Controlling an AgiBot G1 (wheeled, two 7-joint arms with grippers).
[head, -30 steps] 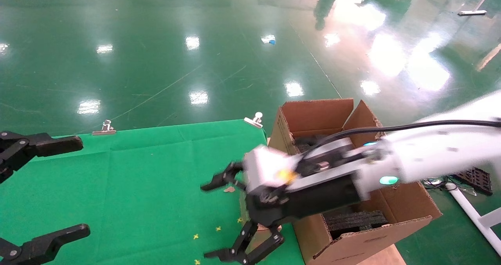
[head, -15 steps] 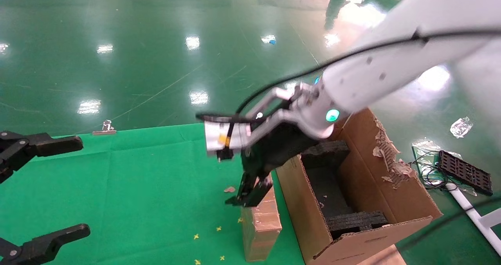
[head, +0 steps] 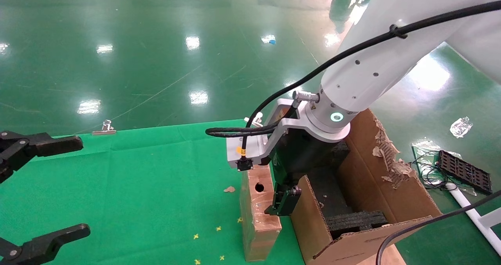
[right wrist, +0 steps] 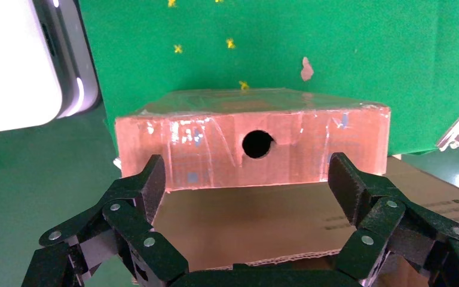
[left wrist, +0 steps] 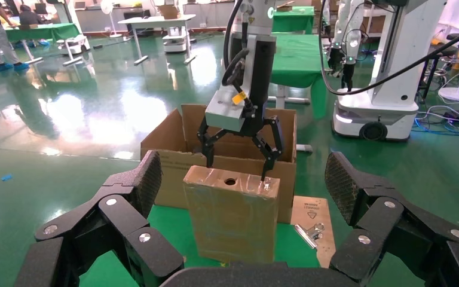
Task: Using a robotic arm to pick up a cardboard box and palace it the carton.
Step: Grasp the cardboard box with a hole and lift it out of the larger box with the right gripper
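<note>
The cardboard box is small, brown and taped, with a round hole in its top. It stands upright on the green table, right beside the carton. The white robotic arm reaches down from the upper right. My right gripper hangs open at the box's top, on the carton side. In the left wrist view both its fingers are at the box's top, within its length. In the right wrist view its fingers flank the top's hole above the carton's wall. My left gripper is open and idle at the far left.
Black foam inserts lie inside the carton, whose right flap is torn. Binder clips hold the green cloth. A cardboard scrap lies on the cloth. A black tray and cables lie on the floor to the right.
My right arm has moved down and across, turning from a sideways reach to upright. Its gripper now points down at the top of the cardboard box. The left gripper has not moved.
</note>
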